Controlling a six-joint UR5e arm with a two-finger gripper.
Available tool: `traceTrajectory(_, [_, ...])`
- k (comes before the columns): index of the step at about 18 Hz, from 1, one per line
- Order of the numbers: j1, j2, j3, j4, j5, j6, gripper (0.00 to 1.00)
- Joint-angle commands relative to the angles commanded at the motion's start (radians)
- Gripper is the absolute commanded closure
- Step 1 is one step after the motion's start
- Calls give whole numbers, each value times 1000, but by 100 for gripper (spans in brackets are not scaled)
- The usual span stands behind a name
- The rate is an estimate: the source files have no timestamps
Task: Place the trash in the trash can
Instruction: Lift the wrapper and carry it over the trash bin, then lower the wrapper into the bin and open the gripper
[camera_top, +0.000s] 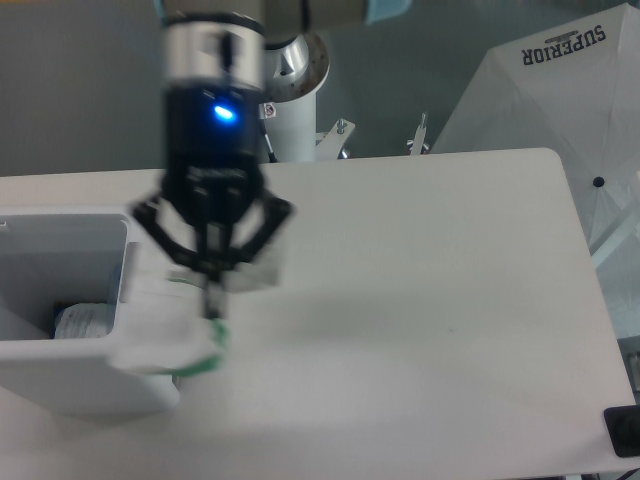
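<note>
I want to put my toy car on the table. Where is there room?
The whole right side of the table is bare, from the gripper across to the far right edge. The strip in front is free too. The left is crowded: the trash can sits there, with the gripper holding the plastic bag at its rim.

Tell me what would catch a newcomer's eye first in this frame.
The black gripper with its glowing blue light dominates the left-centre, motion-blurred, its fingers pinched on a flat clear plastic bag with white and green print that hangs just past the right rim of the trash can. Inside the pale bin at the left edge, something with a light label already lies at the bottom. The white table stretches out to the right.
</note>
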Motion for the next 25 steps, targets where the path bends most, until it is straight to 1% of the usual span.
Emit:
traceTrajectory(2, [-41,-8,3,0,2,9,93])
traceTrajectory(6, [-92,-40,0,0,2,11,93])
traceTrajectory(8, [-126,-58,-15,0,2,14,92])
traceTrajectory(10, [-140,-66,-44,0,5,26,92])
traceTrajectory(12, [-160,-60,-80,0,6,28,93])
traceTrajectory(16, [-170,-38,-110,-2,5,29,92])
traceTrajectory(25, [-190,-2,-209,-2,3,32,92])
